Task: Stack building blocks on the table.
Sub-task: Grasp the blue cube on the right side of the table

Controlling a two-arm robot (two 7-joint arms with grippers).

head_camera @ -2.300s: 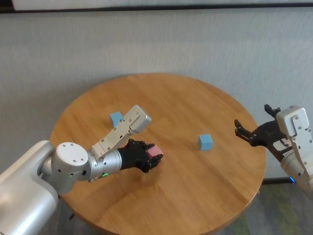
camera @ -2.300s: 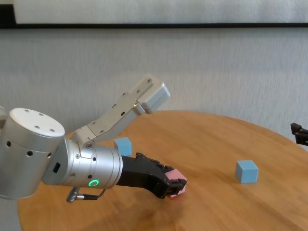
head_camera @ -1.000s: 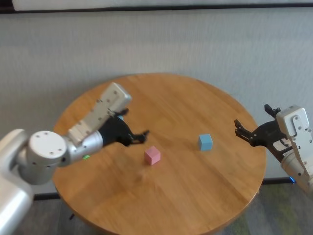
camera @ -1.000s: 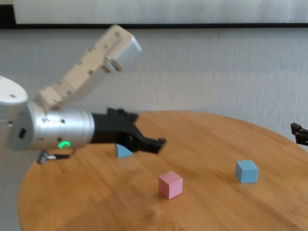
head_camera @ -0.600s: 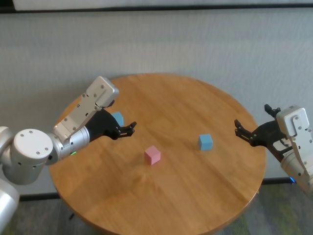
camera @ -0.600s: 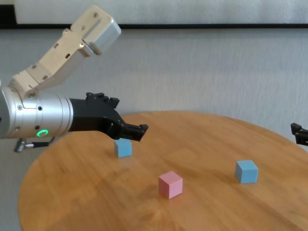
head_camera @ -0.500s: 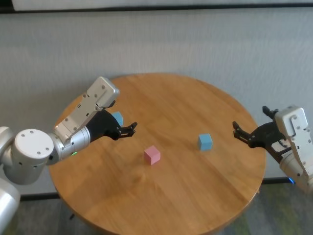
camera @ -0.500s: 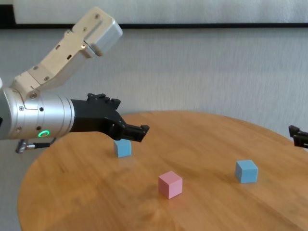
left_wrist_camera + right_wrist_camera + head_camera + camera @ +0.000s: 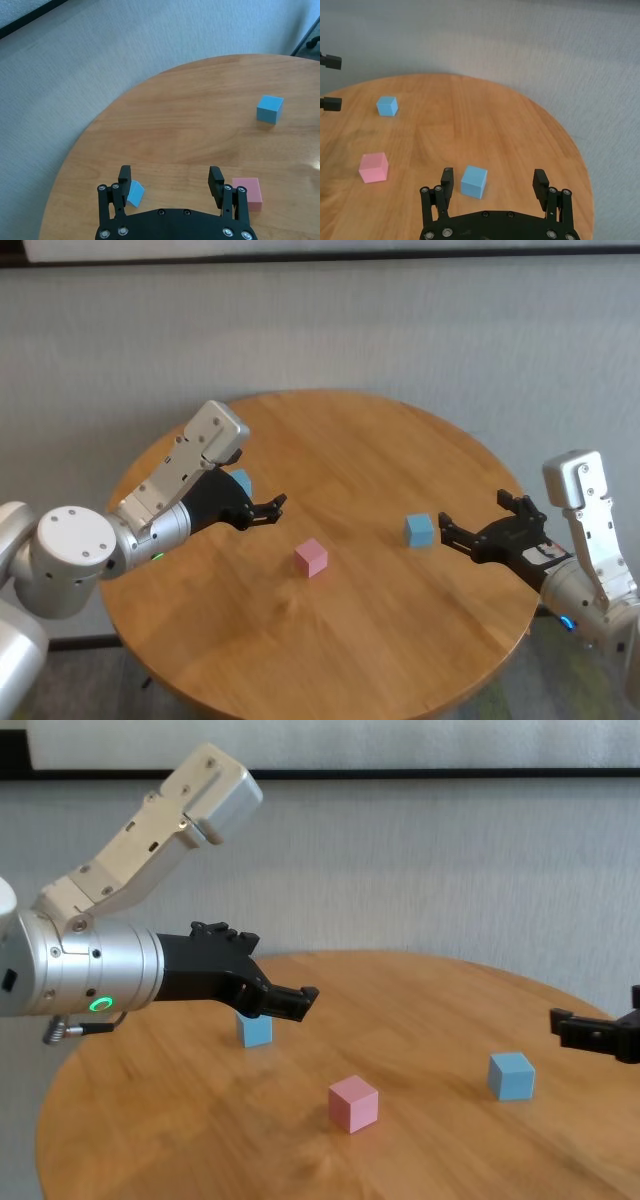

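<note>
On the round wooden table [image 9: 380, 445] the pink cube [image 9: 311, 557] stands alone near the middle. One blue cube [image 9: 240, 481] stands at the left and the other blue cube [image 9: 419, 530] at the right. My left gripper [image 9: 273, 506] is open and empty, and hovers above the table close to the left blue cube [image 9: 134, 194]. My right gripper [image 9: 472, 521] is open and empty, just right of the right blue cube. In the right wrist view that cube [image 9: 474, 182] lies in front of the open fingers [image 9: 447, 176], nearer the left-hand one.
A grey textured wall [image 9: 420, 330] stands behind the table. The table's right edge [image 9: 540, 570] runs under my right forearm. Bare wood lies between the three cubes and along the near side [image 9: 330, 660].
My left gripper let go of the pink cube on the table and drew back left, close to the left blue cube. My right gripper has moved in over the table towards the right blue cube.
</note>
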